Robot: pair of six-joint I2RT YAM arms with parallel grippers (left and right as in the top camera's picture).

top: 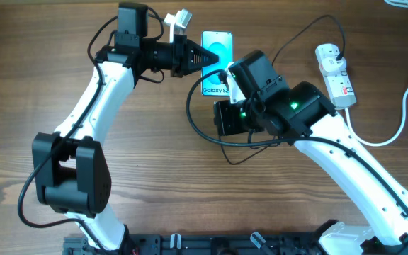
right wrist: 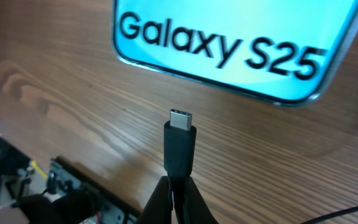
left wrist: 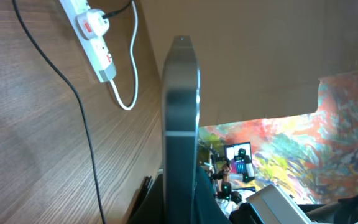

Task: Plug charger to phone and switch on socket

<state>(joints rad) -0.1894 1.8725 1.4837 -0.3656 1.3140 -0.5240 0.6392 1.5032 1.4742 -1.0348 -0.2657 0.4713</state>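
The phone (top: 218,47) has a turquoise screen and black lettering reading "Galaxy S25". My left gripper (top: 201,57) is shut on its left edge; the left wrist view shows the phone edge-on (left wrist: 180,118) between the jaws (left wrist: 182,202). My right gripper (right wrist: 178,190) is shut on the charger's black plug (right wrist: 180,144), whose metal tip points at the phone's text end (right wrist: 229,43), a short gap away. In the overhead view the right gripper (top: 228,78) is just below the phone. The socket (top: 336,74) lies at the far right, and at the top left in the left wrist view (left wrist: 95,38).
The charger's thin black cable (top: 204,131) loops under the right arm and runs up to the socket. A thick white cord (top: 402,106) curves from the socket to the right edge. The table (top: 161,156) is brown wood.
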